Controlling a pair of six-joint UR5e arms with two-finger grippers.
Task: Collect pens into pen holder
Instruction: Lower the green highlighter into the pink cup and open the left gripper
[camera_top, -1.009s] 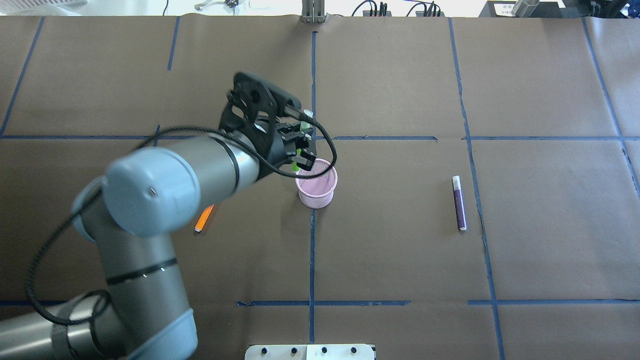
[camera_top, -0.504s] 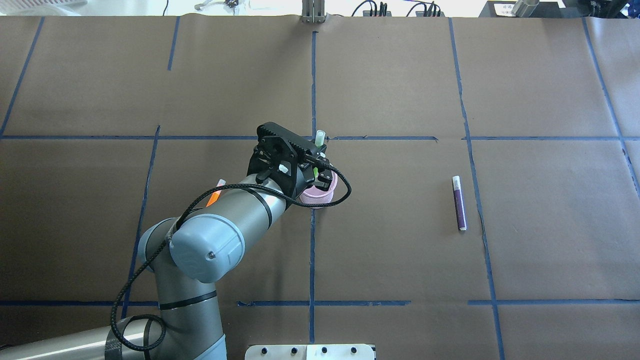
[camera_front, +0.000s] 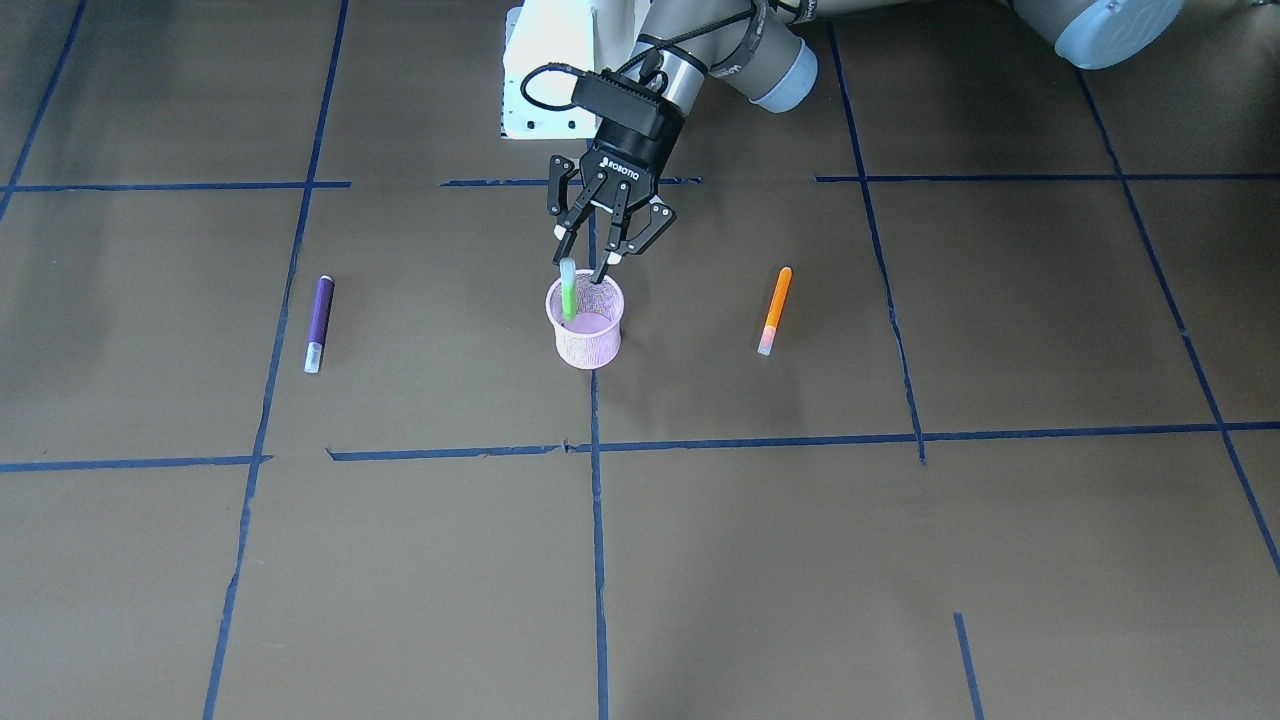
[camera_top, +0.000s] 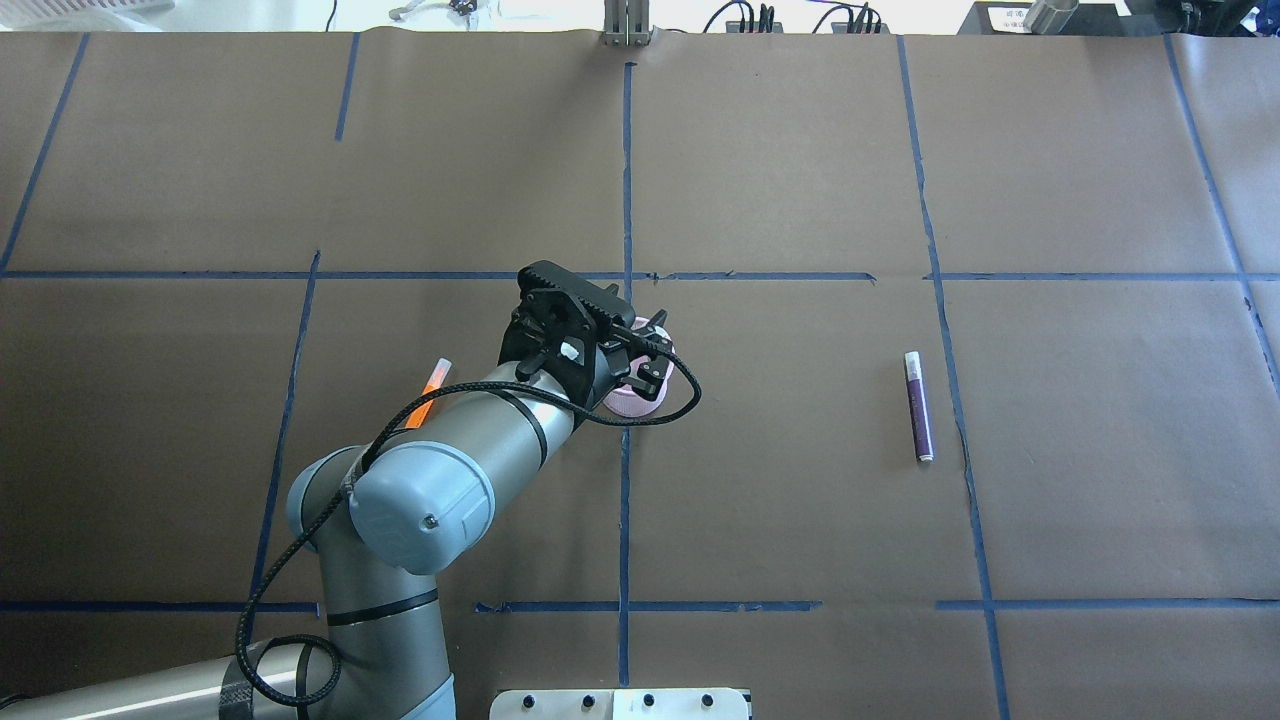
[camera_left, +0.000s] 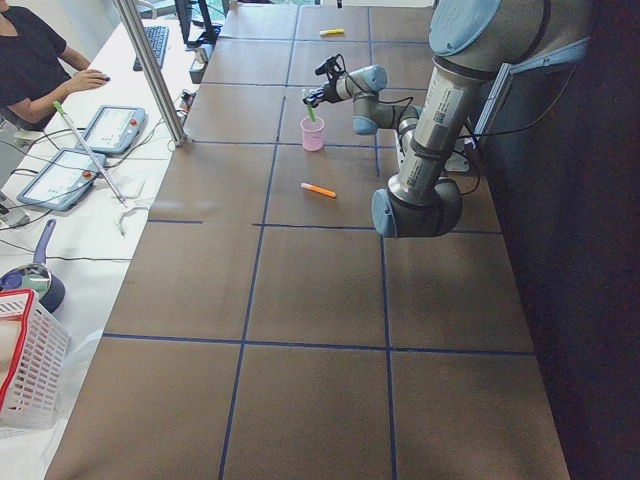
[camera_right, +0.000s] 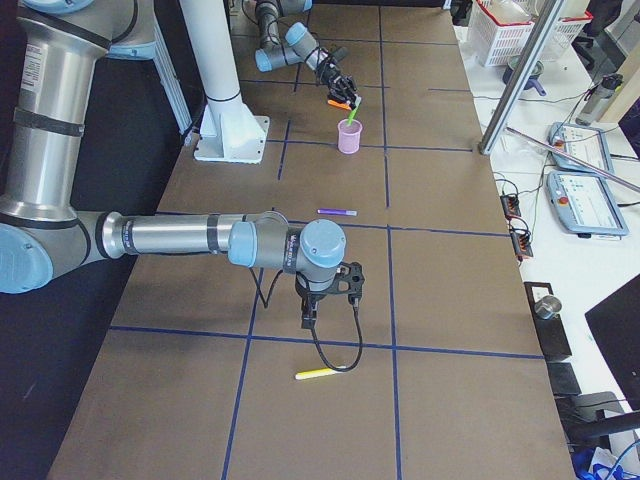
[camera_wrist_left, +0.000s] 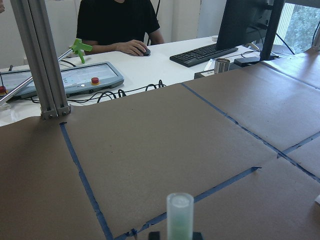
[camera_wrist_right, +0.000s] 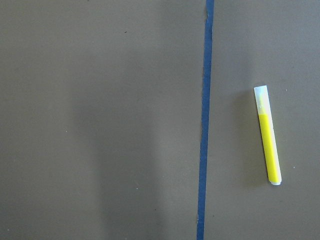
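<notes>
The pink pen holder (camera_front: 586, 335) stands at the table's middle. A green pen (camera_front: 568, 292) hangs at its mouth, cap end up, at my left fingertips. My left gripper (camera_front: 588, 262) hangs open just above the rim, its fingers on either side of the pen's cap (camera_wrist_left: 180, 212). In the overhead view the gripper (camera_top: 650, 350) covers most of the holder (camera_top: 628, 402). An orange pen (camera_front: 774, 310) and a purple pen (camera_front: 318, 322) lie flat on either side. A yellow pen (camera_wrist_right: 267, 135) lies under my right gripper (camera_right: 330, 300); I cannot tell its state.
Blue tape lines cross the brown paper (camera_top: 800, 500). The white base plate (camera_front: 540, 70) sits behind the holder. Beyond the far edge are a metal post (camera_wrist_left: 40, 60), control tablets and a seated person (camera_wrist_left: 117, 22).
The left arm swung in and lowered over the holder. Its gripper began to open, with the green pen still between the fingers at the holder's mouth.
</notes>
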